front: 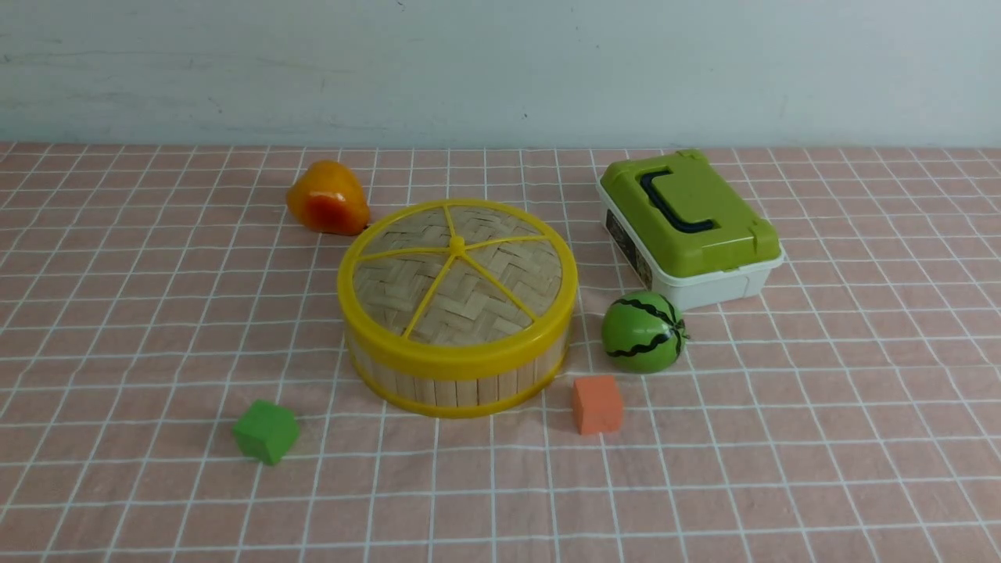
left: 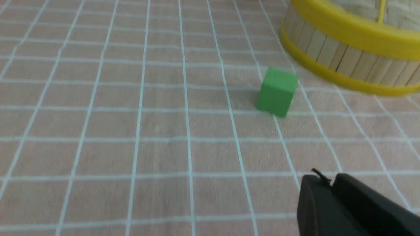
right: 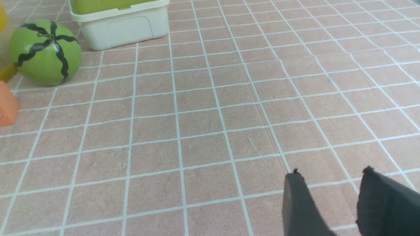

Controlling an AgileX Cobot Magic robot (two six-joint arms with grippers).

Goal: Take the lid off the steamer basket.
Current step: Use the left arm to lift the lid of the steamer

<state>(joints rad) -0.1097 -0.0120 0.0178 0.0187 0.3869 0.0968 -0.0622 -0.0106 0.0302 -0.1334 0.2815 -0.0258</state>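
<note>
The steamer basket (front: 453,387) stands mid-table, a round tub of pale bamboo slats with yellow rims. The lid (front: 469,297) sits flat on top of it, woven bamboo with yellow spokes and a small centre knob. Neither gripper shows in the front view. In the left wrist view my left gripper (left: 331,179) hovers over the cloth with its black fingers pressed together and nothing between them; the basket wall (left: 344,57) and lid rim (left: 344,32) lie ahead of it. My right gripper (right: 332,175) is open over bare cloth, far from the basket.
A green cube (front: 266,430) lies near the basket's front left, an orange cube (front: 597,403) at its front right. A toy watermelon (front: 643,331) and a white box with a green lid (front: 692,223) stand to the right. An orange fruit (front: 327,198) sits behind the basket.
</note>
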